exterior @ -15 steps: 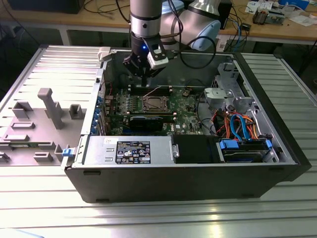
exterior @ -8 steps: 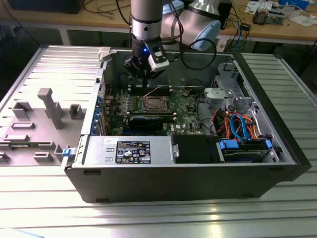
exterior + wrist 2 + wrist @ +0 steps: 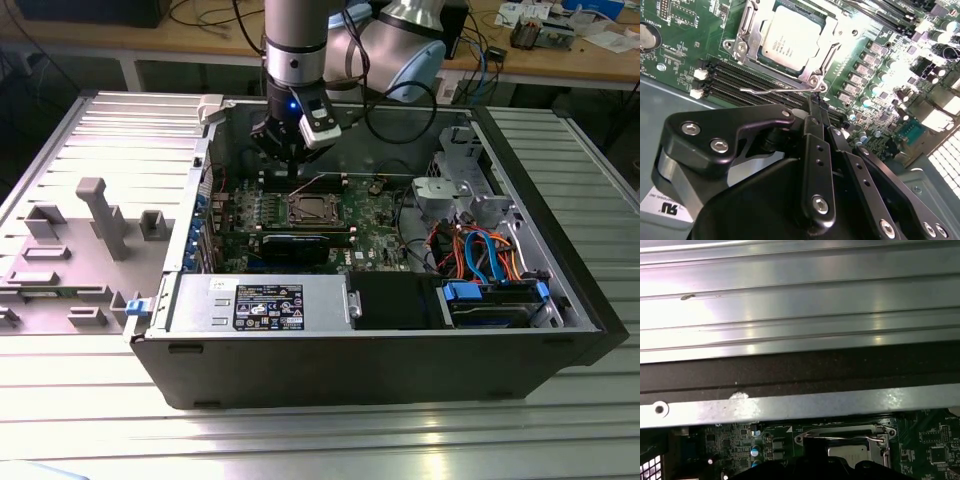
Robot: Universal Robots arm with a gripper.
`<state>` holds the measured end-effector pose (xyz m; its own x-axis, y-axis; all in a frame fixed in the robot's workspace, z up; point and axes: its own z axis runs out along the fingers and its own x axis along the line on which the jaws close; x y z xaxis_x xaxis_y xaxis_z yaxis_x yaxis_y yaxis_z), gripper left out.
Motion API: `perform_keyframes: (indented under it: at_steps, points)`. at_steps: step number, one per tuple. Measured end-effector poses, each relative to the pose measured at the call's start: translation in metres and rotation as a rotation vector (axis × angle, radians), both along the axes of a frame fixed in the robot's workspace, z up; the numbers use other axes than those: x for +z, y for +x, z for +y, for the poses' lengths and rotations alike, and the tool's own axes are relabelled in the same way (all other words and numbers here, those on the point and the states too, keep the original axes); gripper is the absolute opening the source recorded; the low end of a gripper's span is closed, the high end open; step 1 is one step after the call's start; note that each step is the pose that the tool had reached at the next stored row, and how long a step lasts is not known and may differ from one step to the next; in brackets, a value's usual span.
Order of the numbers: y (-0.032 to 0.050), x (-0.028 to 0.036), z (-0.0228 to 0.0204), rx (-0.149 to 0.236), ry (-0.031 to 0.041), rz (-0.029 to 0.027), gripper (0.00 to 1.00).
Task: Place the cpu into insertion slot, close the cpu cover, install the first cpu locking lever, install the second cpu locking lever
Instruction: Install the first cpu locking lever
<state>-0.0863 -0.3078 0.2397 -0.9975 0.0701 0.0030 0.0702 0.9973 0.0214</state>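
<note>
the gripper (image 3: 812, 107) stands just beside the socket on the motherboard (image 3: 875, 75), above its far edge in the exterior view, and its dark linkage hides the near part of the board in the second wrist view. its fingers (image 3: 816, 117) look pressed together at a narrow tip with nothing pinched between them, the tip close to a thin wire locking lever (image 3: 775, 90) that stands raised, sticking out from the socket over the memory slots. the cpu (image 3: 791, 37) lies flat in the socket, silvery top up, square, so no long axis shows; its sides run parallel with the socket. the cpu cover (image 3: 825, 47) lies closed around it, the chip showing through the window. in the first wrist view the chip (image 3: 852, 452) is partly cut off behind the gripper's dark body, and a second lever (image 3: 879, 439) bends beside the cover. whether the second lever is latched cannot be made out.
</note>
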Motion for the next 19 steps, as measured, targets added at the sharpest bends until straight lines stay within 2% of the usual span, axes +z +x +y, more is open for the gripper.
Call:
perform_keyframes:
  at_steps: [6, 9, 13, 19]
  points:
    - [0.0004, -0.0067, 0.0, 0.0, 0.0, 0.0001, 0.11]
    - [0.0008, -0.0098, 0.0017, 0.003, -0.0001, 0.0, 0.11]
    - [0.0008, -0.0146, 0.0039, 0.058, -0.0002, 0.0001, 0.11]
    - [0.0021, -0.0194, 0.0055, 0.06, 0.0, 0.0, 0.11]
